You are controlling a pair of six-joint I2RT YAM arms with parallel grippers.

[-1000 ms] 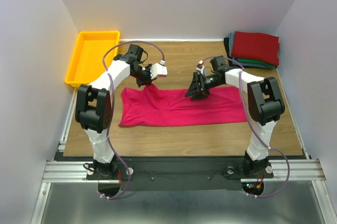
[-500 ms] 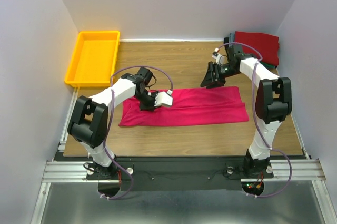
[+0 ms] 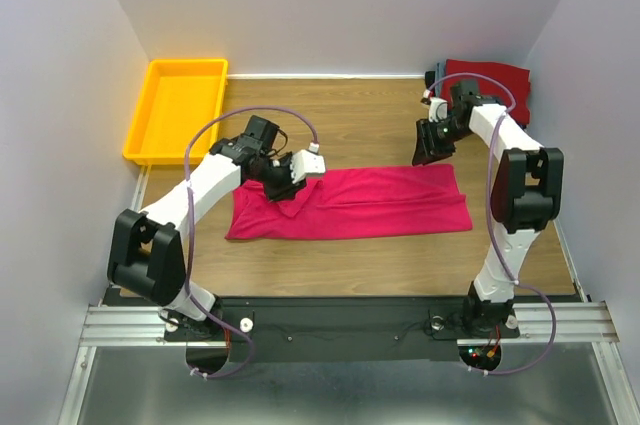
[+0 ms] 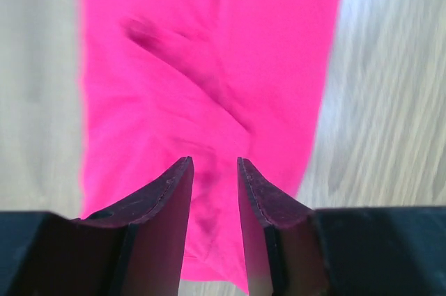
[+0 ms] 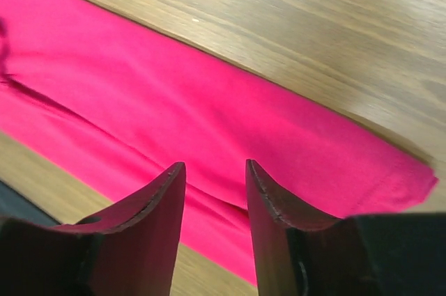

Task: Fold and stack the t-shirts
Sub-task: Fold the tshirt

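Observation:
The crimson t-shirt [image 3: 370, 203] lies flat on the wooden table as a long strip folded lengthwise. My left gripper [image 3: 285, 185] hovers over its left part, jaws a little apart and empty; the left wrist view shows the gripper [image 4: 214, 164] above the pink cloth [image 4: 209, 66]. My right gripper [image 3: 428, 150] is at the shirt's far right corner, open and empty; the right wrist view shows the gripper [image 5: 214, 167] above the cloth [image 5: 209, 115]. A stack of folded shirts [image 3: 487, 90], dark red on top with teal and dark grey beneath, sits at the back right.
A yellow plastic tray [image 3: 175, 110] stands at the back left. Bare wooden table [image 3: 350, 115] lies between the tray and the stack. White walls close in the left, back and right sides.
The left gripper let go of the raised far edge of the shirt, which now lies flat. The right gripper moved from the shirt's middle to its far right corner.

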